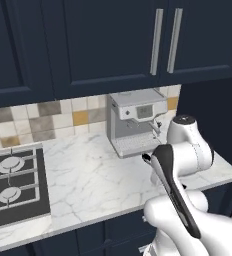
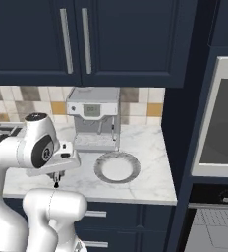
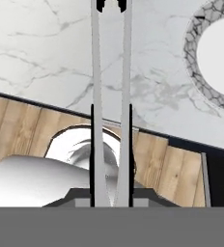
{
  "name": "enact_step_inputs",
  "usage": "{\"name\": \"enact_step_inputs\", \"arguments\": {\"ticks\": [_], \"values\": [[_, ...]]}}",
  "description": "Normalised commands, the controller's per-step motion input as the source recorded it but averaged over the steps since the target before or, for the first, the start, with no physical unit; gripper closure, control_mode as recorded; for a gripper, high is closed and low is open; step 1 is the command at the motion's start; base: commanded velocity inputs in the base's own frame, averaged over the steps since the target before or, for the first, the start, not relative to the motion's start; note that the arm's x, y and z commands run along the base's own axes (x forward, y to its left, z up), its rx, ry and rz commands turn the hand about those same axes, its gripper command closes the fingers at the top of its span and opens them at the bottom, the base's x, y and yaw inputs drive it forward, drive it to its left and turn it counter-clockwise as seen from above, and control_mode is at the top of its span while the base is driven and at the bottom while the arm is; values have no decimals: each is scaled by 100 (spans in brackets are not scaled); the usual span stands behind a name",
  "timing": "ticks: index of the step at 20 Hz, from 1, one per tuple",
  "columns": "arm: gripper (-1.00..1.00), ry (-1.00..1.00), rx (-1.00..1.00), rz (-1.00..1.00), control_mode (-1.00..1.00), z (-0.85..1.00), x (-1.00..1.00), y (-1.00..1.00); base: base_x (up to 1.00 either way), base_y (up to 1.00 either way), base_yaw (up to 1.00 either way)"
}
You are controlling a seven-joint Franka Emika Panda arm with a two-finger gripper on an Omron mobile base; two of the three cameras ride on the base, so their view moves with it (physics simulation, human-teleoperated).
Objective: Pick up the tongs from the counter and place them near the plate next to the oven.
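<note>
Two slim arms of the tongs run up the hand view, clamped between the gripper fingers, black tips cut off at the top edge, above marble beside the plate, itself cropped at right.

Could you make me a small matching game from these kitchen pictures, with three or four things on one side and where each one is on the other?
Things:
1. slim silver-grey metal tongs with black ends
2. small round pale grey-white plate
3. boxy silver coffee machine
4. tall built-in oven with grey glass door

Places:
A. set in the navy cabinetry, right of the marble top
B. clamped between the robot's fingers, above the marble top's front edge
C. against the tiled wall, under the dark cupboards
D. flat on the marble top, in front of the coffee machine

Pairs: 1-B, 2-D, 3-C, 4-A
</note>
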Motion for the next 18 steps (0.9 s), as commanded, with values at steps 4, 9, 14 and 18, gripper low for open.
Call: {"name": "enact_step_inputs", "arguments": {"ticks": [4, 9, 14, 18], "values": [[100, 3, 4, -2, -100, -31, 26, -10, 0, 0, 0], [100, 4, 1, -1, -100, -27, 28, 0, 0, 0, 0], [100, 0, 0, -5, -100, -25, 23, 6, 0, 0, 0], [100, 0, 0, -6, -100, -24, 35, 10, 0, 0, 0]]}}
